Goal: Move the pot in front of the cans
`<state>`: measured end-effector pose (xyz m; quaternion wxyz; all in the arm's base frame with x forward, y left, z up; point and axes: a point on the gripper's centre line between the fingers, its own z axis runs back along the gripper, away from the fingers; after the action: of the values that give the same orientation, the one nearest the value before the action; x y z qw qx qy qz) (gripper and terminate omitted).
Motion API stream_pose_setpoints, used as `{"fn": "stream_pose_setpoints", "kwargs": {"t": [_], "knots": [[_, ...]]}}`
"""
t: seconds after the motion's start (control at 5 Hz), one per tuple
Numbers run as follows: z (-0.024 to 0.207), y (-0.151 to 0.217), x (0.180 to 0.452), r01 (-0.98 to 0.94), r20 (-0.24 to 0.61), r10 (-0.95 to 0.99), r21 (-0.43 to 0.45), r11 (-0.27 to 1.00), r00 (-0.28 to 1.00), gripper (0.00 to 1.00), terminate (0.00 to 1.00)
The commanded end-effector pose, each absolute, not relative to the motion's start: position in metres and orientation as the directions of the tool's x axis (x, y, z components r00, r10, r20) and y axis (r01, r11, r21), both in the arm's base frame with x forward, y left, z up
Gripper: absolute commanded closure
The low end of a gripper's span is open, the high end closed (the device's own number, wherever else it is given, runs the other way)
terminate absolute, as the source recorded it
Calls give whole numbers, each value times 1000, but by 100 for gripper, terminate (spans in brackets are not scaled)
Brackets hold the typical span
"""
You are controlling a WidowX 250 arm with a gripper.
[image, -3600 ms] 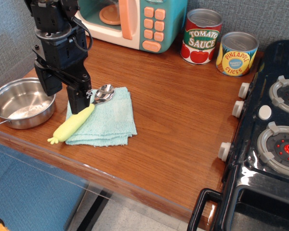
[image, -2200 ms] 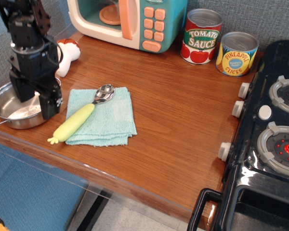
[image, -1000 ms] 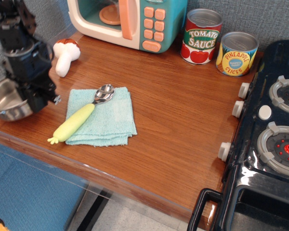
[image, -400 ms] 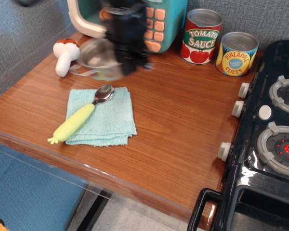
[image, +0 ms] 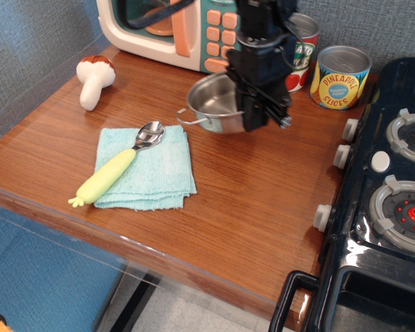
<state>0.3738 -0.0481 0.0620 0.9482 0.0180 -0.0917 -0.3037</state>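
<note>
The shiny steel pot (image: 213, 105) hangs tilted above the wooden counter, held by its right rim in my black gripper (image: 252, 114), which is shut on it. One wire loop handle sticks out at its lower left. The pot is left of and in front of the Tomato Sauce can (image: 301, 52), which my arm partly hides. The yellow-and-blue Pineapple Slices can (image: 339, 77) stands to the right of it, in full view at the back of the counter.
A toy microwave (image: 173, 28) stands at the back left. A toy mushroom (image: 93, 79) lies at the left. A yellow-handled spoon (image: 117, 168) rests on a teal cloth (image: 152, 173). A black toy stove (image: 391, 187) fills the right side.
My gripper went to the pot at the counter's left edge, closed on its rim, lifted it and carried it to the right, from the microwave's front to near the cans.
</note>
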Motion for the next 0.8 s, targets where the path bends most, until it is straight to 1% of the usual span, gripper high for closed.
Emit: {"fn": "stream_pose_setpoints", "kwargs": {"t": [0.0,0.2,0.4,0.6], "knots": [[65,-77,371,647,196,-649,83,758,735,100,0],[56,-85,372,670,188,-670,72,739,718,100,0],[49,-80,370,644,166,-643,56,763,748,100,0],[48,-72,368,616,158,-614,40,787,774,100,0]]}}
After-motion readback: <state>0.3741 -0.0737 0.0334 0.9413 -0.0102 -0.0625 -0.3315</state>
